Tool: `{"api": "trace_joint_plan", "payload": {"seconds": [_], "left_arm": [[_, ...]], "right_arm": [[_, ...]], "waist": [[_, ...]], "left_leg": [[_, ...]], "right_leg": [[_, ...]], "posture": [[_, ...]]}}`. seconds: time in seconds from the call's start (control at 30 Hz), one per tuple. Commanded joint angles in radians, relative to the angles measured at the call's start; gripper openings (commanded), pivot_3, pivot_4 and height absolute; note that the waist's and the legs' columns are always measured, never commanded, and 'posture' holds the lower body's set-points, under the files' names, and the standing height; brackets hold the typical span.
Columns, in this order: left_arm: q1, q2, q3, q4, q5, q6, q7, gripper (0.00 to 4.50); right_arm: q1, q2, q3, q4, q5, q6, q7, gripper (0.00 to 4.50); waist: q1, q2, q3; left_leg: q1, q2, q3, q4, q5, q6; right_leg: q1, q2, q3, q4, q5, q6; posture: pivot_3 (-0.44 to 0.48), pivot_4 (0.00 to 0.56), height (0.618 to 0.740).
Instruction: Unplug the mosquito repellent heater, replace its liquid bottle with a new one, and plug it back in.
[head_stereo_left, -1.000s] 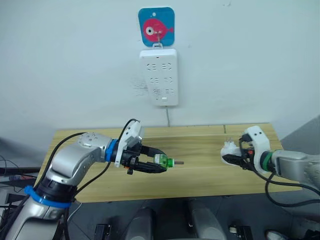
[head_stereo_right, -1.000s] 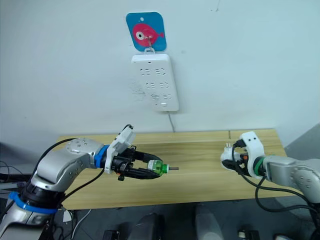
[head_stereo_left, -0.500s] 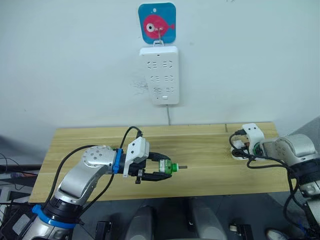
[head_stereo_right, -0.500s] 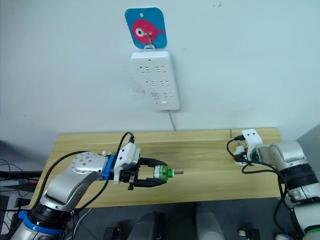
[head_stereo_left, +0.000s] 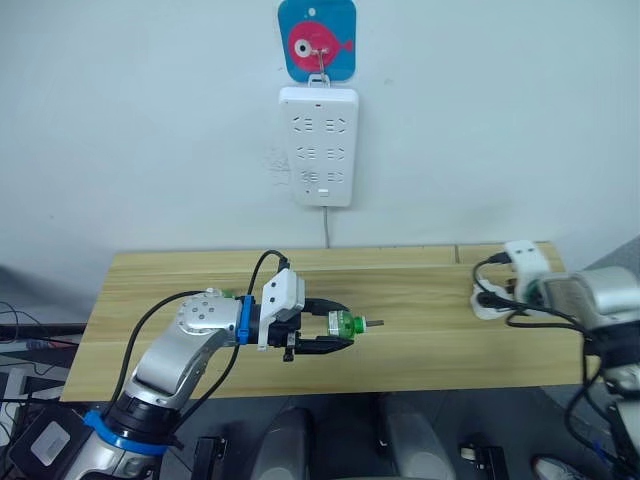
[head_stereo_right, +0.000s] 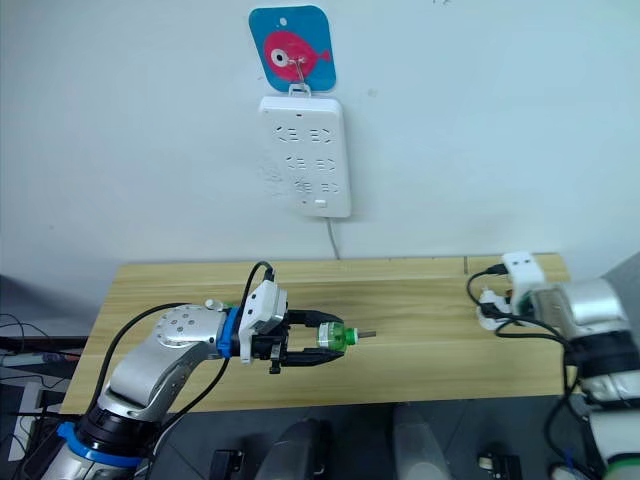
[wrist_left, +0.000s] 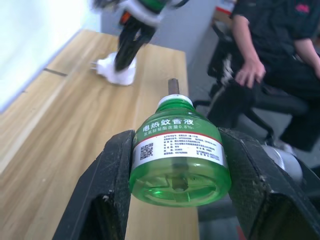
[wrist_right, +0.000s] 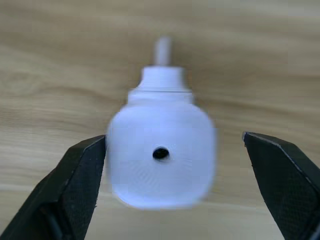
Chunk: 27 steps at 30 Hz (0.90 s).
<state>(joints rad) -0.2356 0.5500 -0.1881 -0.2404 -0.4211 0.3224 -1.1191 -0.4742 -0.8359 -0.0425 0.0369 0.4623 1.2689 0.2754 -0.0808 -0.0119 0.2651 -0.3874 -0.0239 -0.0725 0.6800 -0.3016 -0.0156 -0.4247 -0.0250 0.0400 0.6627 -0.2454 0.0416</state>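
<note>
Heater (wrist_right: 161, 156) lying on the worktop (head_stereo_left: 420, 350) near its right end, well apart from the power strip (head_stereo_left: 318, 145) on the wall, so already unplugged; laid down with the vent hole facing along the right jaws, probably to leave it steady and free for the new bottle. Right gripper (head_stereo_right: 497, 308) just beside it, jaws spread wide: left finger (wrist_right: 75, 187) about at the heater's edge, contact not sure, right finger (wrist_right: 282, 175) clearly apart, so no grip on it now. Old bottle (wrist_left: 179, 157), green, held level above the middle of the worktop with wick pointing toward the heater, seemingly just taken out of it. Left gripper (head_stereo_left: 335, 333) pinching the bottle by its sides, both fingers pressed flat on the label zone, base toward the wrist. Person seated on a chair beyond the worktop's right end, one hand (wrist_left: 248, 75) resting on a knee.
</note>
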Motion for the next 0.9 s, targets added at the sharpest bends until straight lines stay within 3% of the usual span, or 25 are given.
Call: {"api": "trace_joint_plan", "payload": {"seconds": [0.03, 0.2, 0.4, 0.57, 0.73, 0.9], "left_arm": [[0.019, -0.053, 0.028, -0.015, -0.001, -0.079, 0.052, 2.23], [0.058, -0.161, 0.032, -0.037, 0.013, -0.184, 0.139, 2.23], [0.045, -0.261, 0.025, -0.003, 0.087, -0.339, 0.233, 2.23], [0.002, -0.311, 0.023, 0.05, 0.138, -0.417, 0.292, 2.23], [-0.04, -0.326, 0.016, 0.079, 0.15, -0.449, 0.304, 2.23], [-0.052, -0.329, 0.008, 0.083, 0.151, -0.46, 0.305, 2.23]], "right_arm": [[0.075, -0.005, -0.214, -0.318, 0.085, 0.107, 0.021, 4.5], [0.181, 0.188, -0.495, -0.759, 0.297, 0.238, 0.074, 4.5], [0.253, 0.549, -0.679, -0.911, 0.598, 0.205, 0.002, 4.5], [0.339, 0.681, -0.578, -0.929, 0.79, 0.112, -0.179, 4.5], [0.308, 0.773, -0.377, -0.879, 0.803, -0.039, -0.314, 4.5], [0.27, 0.789, -0.277, -0.793, 0.842, -0.16, -0.378, 4.5]], "waist": [[-0.002, 0.0, 0.0], [-0.009, 0.0, -0.001], [-0.01, 0.001, -0.004], [-0.017, 0.003, -0.018], [-0.042, 0.003, -0.038], [-0.063, 0.002, -0.058]], "left_leg": [[0.0, 0.0, 0.0, 0.0, 0.0, 0.0], [0.003, 0.003, 0.0, 0.0, 0.0, 0.0], [0.005, 0.001, 0.002, 0.001, 0.001, -0.002], [0.004, 0.0, 0.005, 0.002, 0.001, -0.001], [0.006, 0.001, 0.006, 0.001, 0.001, -0.001], [0.007, 0.001, 0.006, 0.001, 0.001, -0.001]], "right_leg": [[0.0, 0.0, 0.0, 0.0, 0.0, 0.0], [0.002, 0.002, 0.0, 0.002, 0.0, 0.0], [0.004, 0.003, 0.002, 0.001, 0.003, 0.002], [0.003, 0.002, 0.002, 0.001, 0.004, 0.003], [0.003, 0.005, 0.003, 0.002, 0.004, 0.003], [0.003, 0.006, 0.003, 0.002, 0.004, 0.003]], "posture": [[-0.175, 0.253, 0.74], [-0.219, 0.233, 0.74], [-0.243, 0.202, 0.74], [-0.239, 0.172, 0.74], [-0.227, 0.152, 0.74], [-0.219, 0.143, 0.74]]}}
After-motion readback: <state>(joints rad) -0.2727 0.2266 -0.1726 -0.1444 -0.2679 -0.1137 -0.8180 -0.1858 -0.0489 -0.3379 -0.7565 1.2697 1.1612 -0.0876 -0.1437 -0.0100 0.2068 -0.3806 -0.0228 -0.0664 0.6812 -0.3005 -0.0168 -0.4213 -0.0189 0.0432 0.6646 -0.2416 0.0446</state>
